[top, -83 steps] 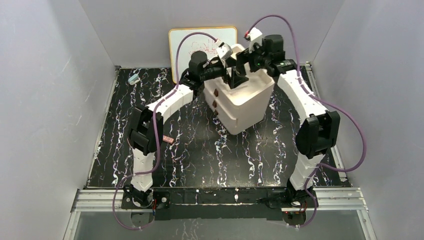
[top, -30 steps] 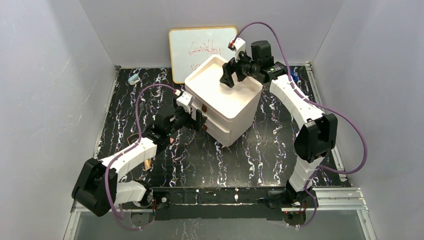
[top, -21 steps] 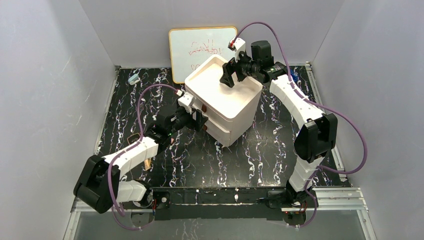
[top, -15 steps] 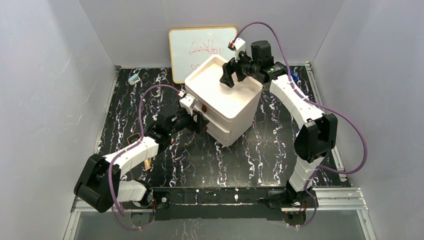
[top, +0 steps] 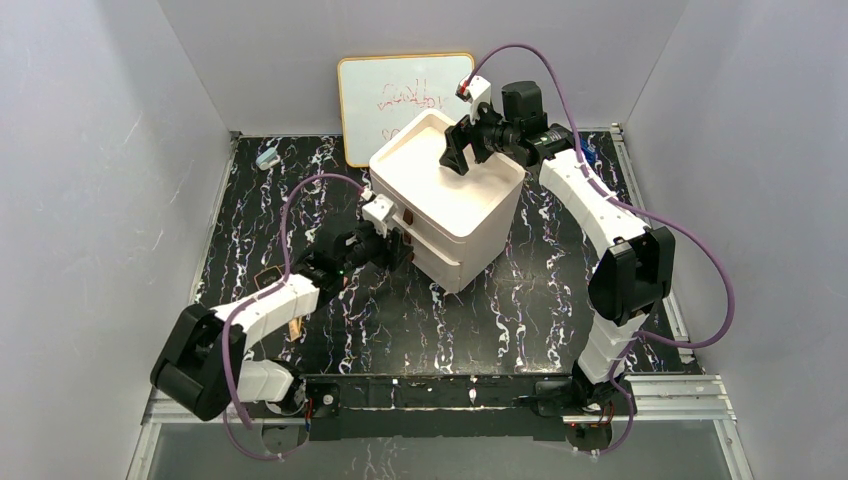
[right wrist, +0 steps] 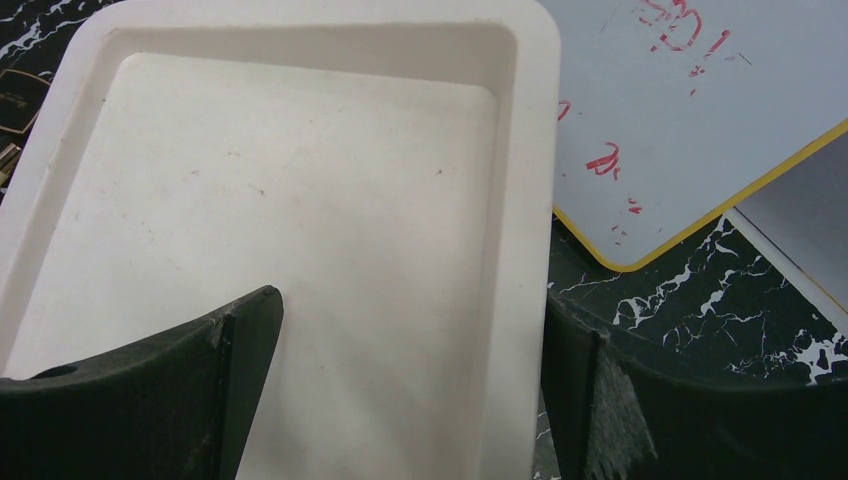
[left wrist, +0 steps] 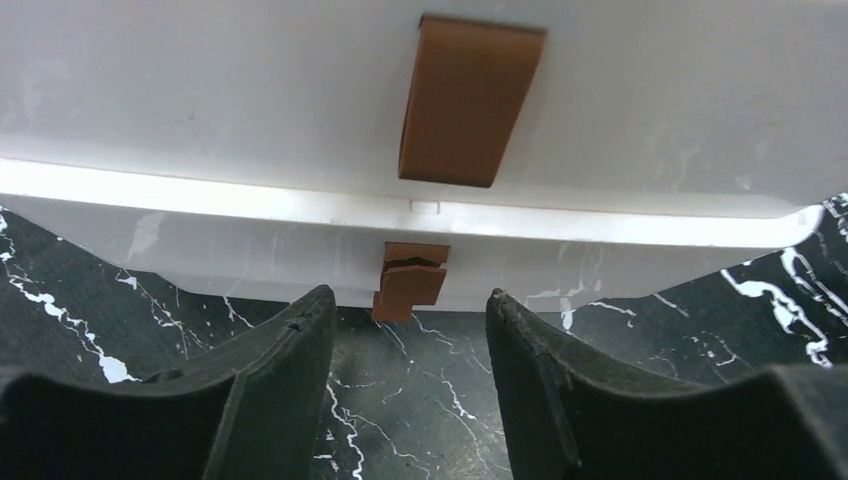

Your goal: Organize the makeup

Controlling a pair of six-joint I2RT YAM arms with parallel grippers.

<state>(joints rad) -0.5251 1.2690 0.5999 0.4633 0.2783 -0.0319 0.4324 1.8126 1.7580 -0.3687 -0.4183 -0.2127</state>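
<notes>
Black white-veined marble-pattern desk (top: 480, 310), grey walls on three sides. A yellow-framed whiteboard with red scribbles (top: 385, 90) leans on the rear wall, and a small pale-blue object (top: 267, 158) lies in the rear left corner. Mid-desk stands a white stacked plastic drawer organizer (top: 465, 255), turned corner-on, with a shallow top tray and brown tab handles (left wrist: 468, 100) on the drawer fronts. The left forearm lies low across the desk's left side, covering part of it. Left hand (left wrist: 407, 310) is level with the lowest drawer, black fingers apart on either side of the lower tab and not touching it. Right hand (right wrist: 410, 300) hangs over the top tray, fingers spread wide, one above the tray floor and the other outside its rim; the tray's rim wall is between them. Makeup: a dark square compact with gold lettering (right wrist: 18, 88) lies flat on the desk past the tray's far corner, well apart from the organizer. A tan wooden brush handle (top: 294, 328) pokes out beside the left forearm. Other pieces cannot be made out.
</notes>
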